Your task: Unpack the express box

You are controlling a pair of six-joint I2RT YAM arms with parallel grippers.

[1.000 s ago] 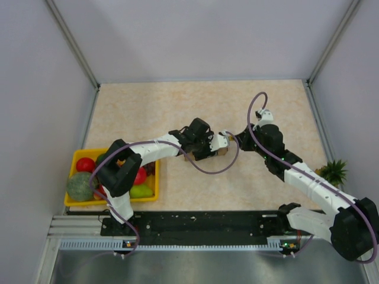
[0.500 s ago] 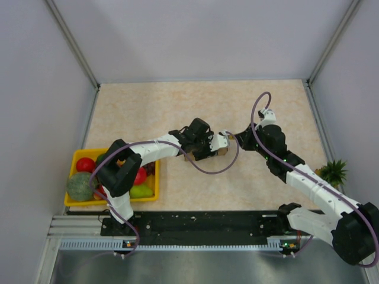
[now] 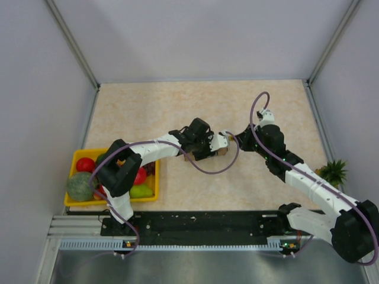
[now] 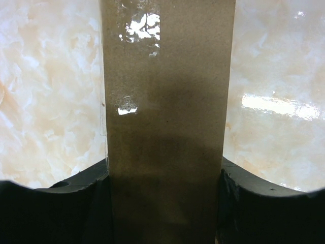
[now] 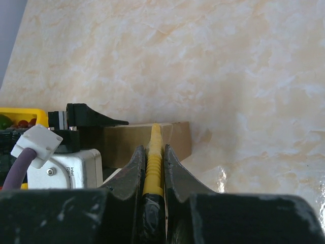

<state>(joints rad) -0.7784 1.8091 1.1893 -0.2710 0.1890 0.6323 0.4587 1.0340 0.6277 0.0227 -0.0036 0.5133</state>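
Observation:
The express box (image 4: 167, 122) is a small plain brown cardboard box on the marble-patterned table. My left gripper (image 4: 165, 208) is shut on it, with a black finger (image 4: 76, 203) against each side. In the top view the left gripper (image 3: 203, 147) covers most of the box (image 3: 223, 152). My right gripper (image 5: 153, 155) is shut on a thin yellow ribbed tool (image 5: 153, 165). The tool's tip touches the top edge of the box (image 5: 127, 142). In the top view the right gripper (image 3: 235, 141) is just right of the box.
A yellow fruit tray (image 3: 80, 155) with red and green fruit stands at the near left; its corner shows in the right wrist view (image 5: 20, 116). A small green plant (image 3: 333, 171) lies at the right table edge. Grey walls enclose the table on three sides.
The right wrist shifted very slightly up and back down. The left gripper and the box have not moved.

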